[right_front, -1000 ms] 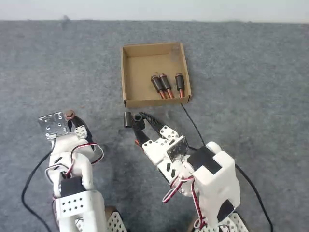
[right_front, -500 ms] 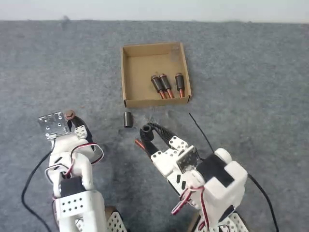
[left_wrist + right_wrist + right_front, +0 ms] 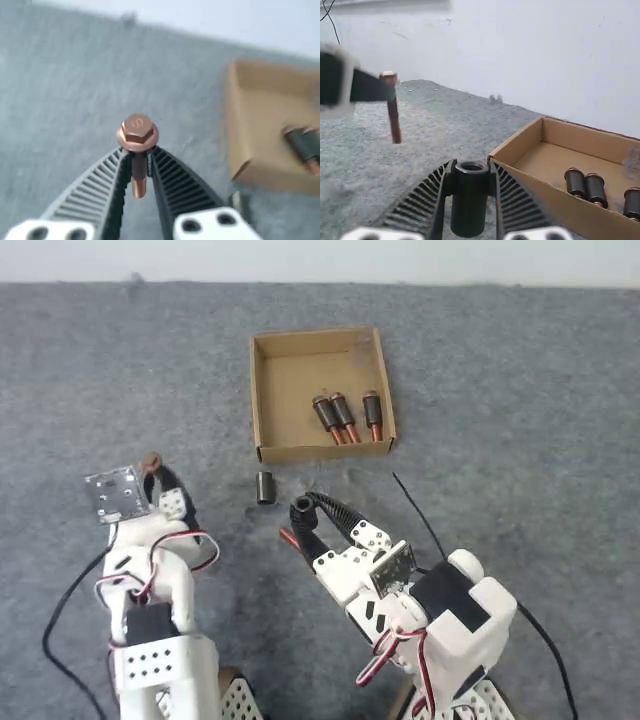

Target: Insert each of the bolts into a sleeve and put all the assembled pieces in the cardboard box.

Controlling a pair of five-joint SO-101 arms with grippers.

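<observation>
In the left gripper point(image 3: 137, 153), a bolt point(image 3: 137, 132) — pinched tight on the copper shank just below the hex head, head standing clear above the tips, threaded end poking down between the ribbed fingers point(image 3: 102, 177). Hangs over the left half of the table point(image 3: 520, 360), well left of the box point(image 3: 256, 390) and nearer the near edge than the box.

In the right gripper point(image 3: 471, 169), a black sleeve point(image 3: 470, 200) — closed round its sides, held upright, open mouth up and about level with the tips, lower end down between them. Hovers about mid-table, just short of the box's near wall and clear of the cardboard. Well apart from the bolt: from the right wrist, bolt seen farther off, hanging shank-down in the other arm's grip.

On the table just outside the box's near-left corner, a second sleeve point(image 3: 265, 487), lying free of both arms, near the held one but not touching it.

Box toward the far edge, about midway along it, open at the top. Inside, three assembled pieces point(image 3: 344, 415) side by side on the floor in the near-right part, copper ends toward the near wall; two touching, the third just beside them and closest to the right wall.
</observation>
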